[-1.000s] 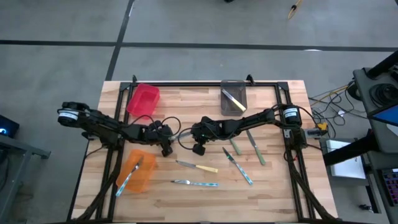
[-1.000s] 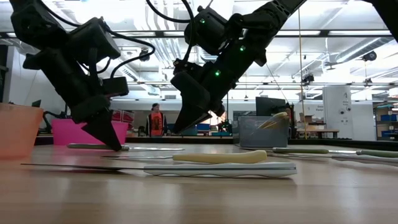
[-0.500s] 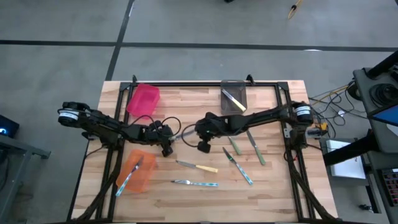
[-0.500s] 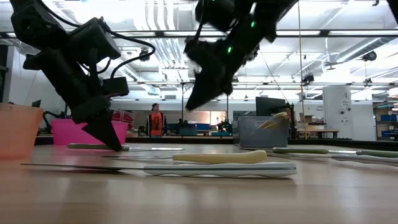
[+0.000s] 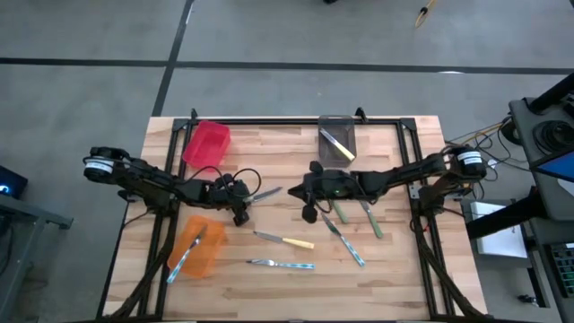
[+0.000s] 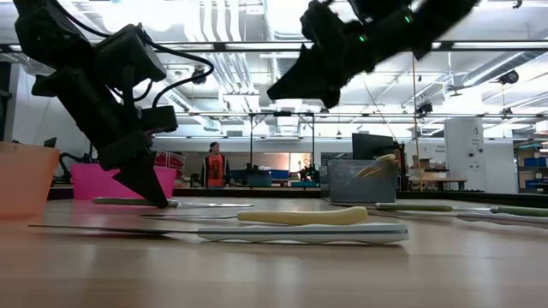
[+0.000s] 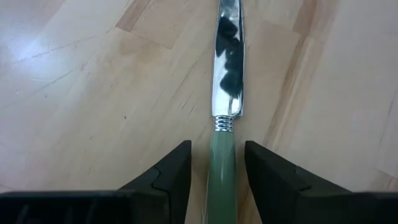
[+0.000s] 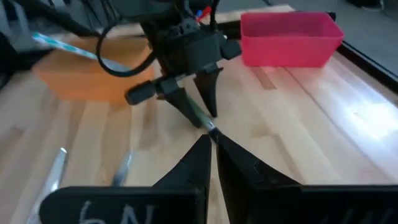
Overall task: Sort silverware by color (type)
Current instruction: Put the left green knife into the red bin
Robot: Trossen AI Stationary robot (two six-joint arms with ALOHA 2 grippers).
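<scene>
1. At the far left of the tabletop (image 5: 395,144) sit the red bin (image 5: 206,144) and, nearer the front edge, the orange bin (image 5: 199,247), which already holds a blue-handled knife (image 5: 186,256).
2. The left hand (image 5: 243,208) is down at the wood, its fingers (image 7: 171,174) spread on either side of the green-handled knife (image 7: 222,168) but not yet squeezed onto it; the blade points away toward the middle.
3. To grip well, I judge it should close squarely on the handle just behind the ferrule, keeping the knife flat until it is firmly held, then lift straight up.
4. The right hand (image 5: 309,190) hovers mid-table, clenched and empty.
5. In front and right of it lie loose knives: a yellow-handled knife (image 5: 285,240), a second blue-handled knife (image 5: 282,264) and more green-handled ones (image 5: 369,218); the grey bin (image 5: 337,139) holds a yellow one.
</scene>
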